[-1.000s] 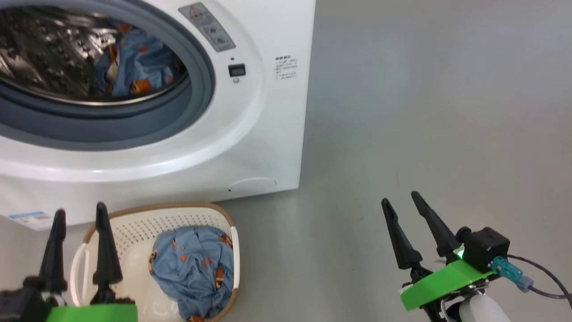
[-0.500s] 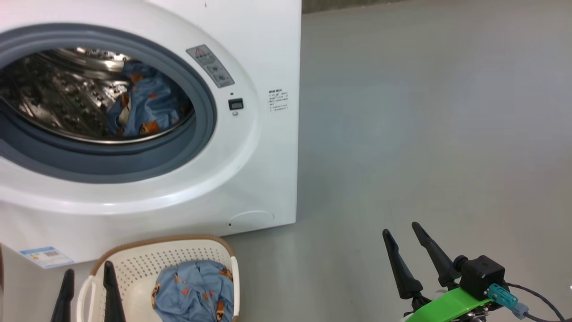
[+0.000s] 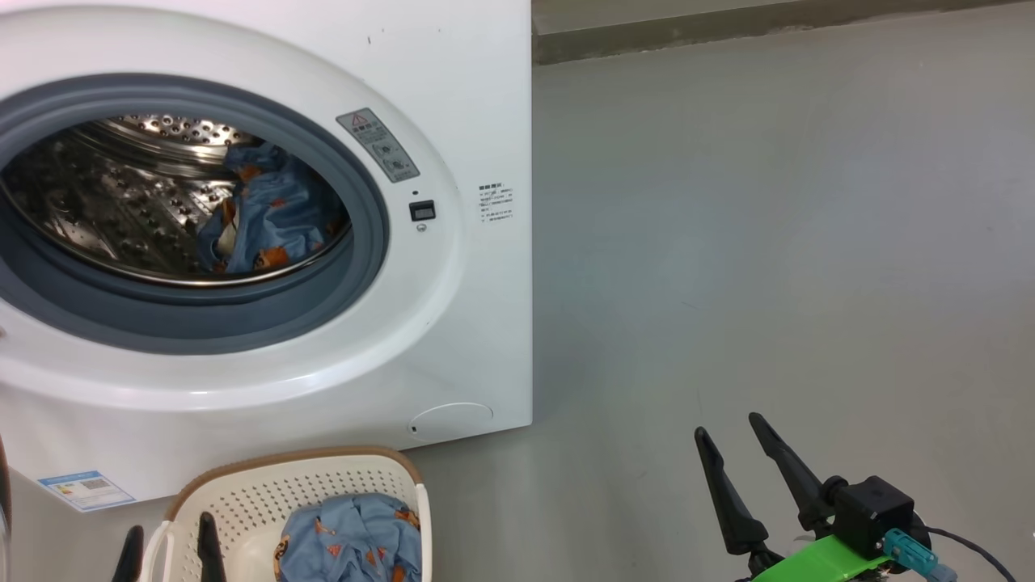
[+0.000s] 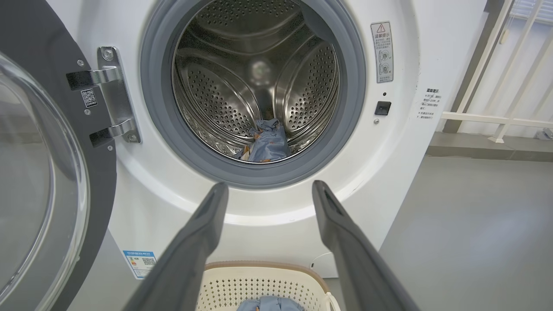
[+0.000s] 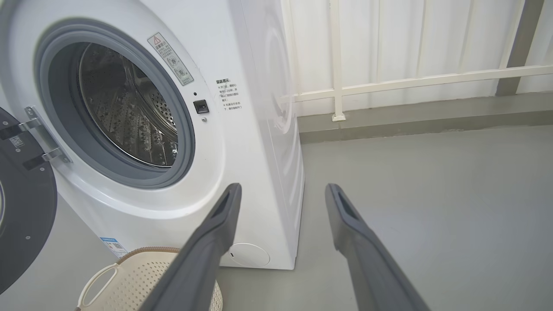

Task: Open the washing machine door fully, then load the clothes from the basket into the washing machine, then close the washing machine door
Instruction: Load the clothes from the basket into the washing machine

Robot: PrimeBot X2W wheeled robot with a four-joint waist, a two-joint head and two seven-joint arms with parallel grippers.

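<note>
Laundry loading, partway through, as I judge it. The washing machine [image 3: 485, 97] stands in front of me with its door [image 4: 39, 172] swung wide open on my left, held by a metal hinge [image 4: 114, 95]. One bundle of blue, bear-printed clothes [image 3: 259, 214] lies low in the steel drum. More of the same blue cloth [image 3: 352, 541] sits in the basket [image 3: 267, 493], which rests on the floor just below the opening.

My left gripper [image 3: 170, 533] hangs above the basket's left side, fingers spread wide with nothing between them. My right gripper [image 3: 728, 426] hovers over bare floor [image 3: 768, 242], well apart from the machine, equally wide and holding nothing.

The next move, I think, calls for lowering my left fingers into the basket, closing them on the cloth, and lifting it clear.

Edges to mind: the basket's braided rim, the grey rubber ring [image 3: 242, 323] whose lip the cloth must pass over, and the open door close on my left. To my right the floor gives plenty of room, with a white railing [image 5: 389, 82] far behind.
</note>
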